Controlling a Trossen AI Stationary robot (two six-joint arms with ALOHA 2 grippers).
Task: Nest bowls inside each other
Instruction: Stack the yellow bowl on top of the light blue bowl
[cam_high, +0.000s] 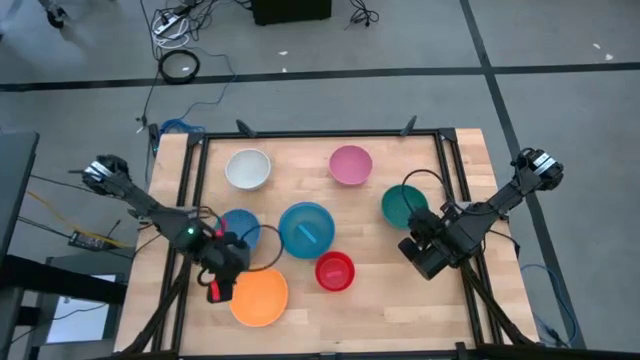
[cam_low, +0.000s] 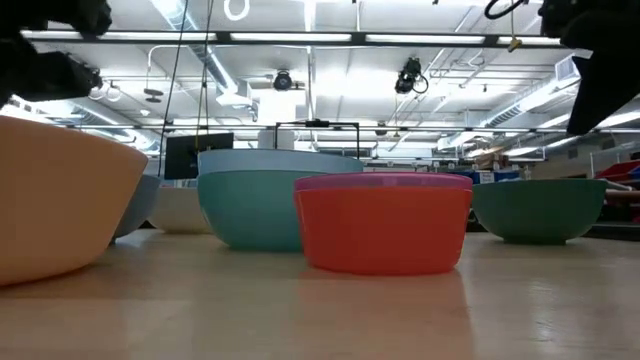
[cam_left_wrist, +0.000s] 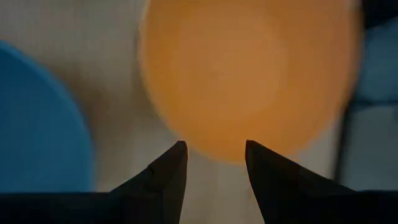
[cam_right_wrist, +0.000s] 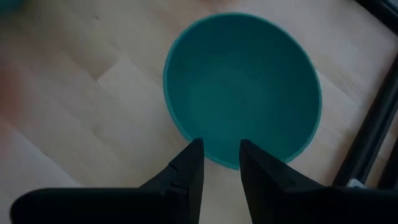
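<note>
Seven bowls stand upright on their bases on the wooden table: white (cam_high: 248, 168), pink (cam_high: 350, 164), green (cam_high: 404, 205), small blue (cam_high: 238, 226), larger teal-blue (cam_high: 306, 229), red (cam_high: 335, 271) and orange (cam_high: 259, 298). My left gripper (cam_high: 228, 280) hangs open, pointing down, above the orange bowl's (cam_left_wrist: 249, 68) left rim, with the blue bowl (cam_left_wrist: 37, 124) beside it. My right gripper (cam_high: 420, 240) is mostly closed. It hovers over the near rim of the green bowl (cam_right_wrist: 242, 87), fingers (cam_right_wrist: 189, 165) a small gap apart, nothing between them.
A black metal frame (cam_high: 445, 160) borders the table's far, left and right sides. In the low view the red bowl (cam_low: 385, 225) stands in the middle, and the orange bowl (cam_low: 50, 200) is nearest, at the left. Bare wood lies at the near right (cam_high: 400, 300).
</note>
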